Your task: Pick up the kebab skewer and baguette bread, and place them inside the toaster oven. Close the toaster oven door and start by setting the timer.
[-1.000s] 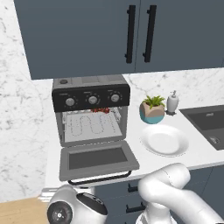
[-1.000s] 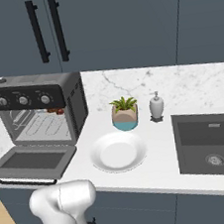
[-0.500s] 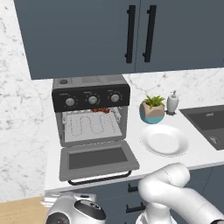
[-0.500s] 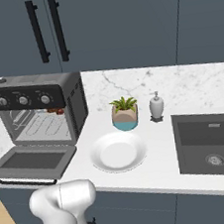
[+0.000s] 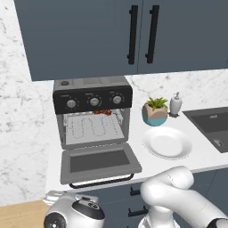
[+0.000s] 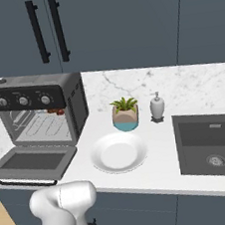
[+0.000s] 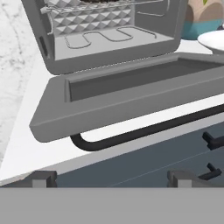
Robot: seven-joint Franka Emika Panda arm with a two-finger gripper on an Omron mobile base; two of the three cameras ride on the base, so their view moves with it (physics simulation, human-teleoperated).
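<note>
the white franka panda arm point(image 5: 178, 198) with dark joints is folded low, its rounded elbow raised at the front of the base and the forearm dropping down and away to the robot's left. the wrist, a white and dark rounded housing point(image 5: 73, 214), sits at the low end of that bend. the two-finger gripper point(image 7: 111, 178) points forward, roughly level, its two small dark fingertips point(image 7: 41, 178) set wide apart, one at each side of the hand's own outlook. nothing sits between them and they touch nothing.
</note>
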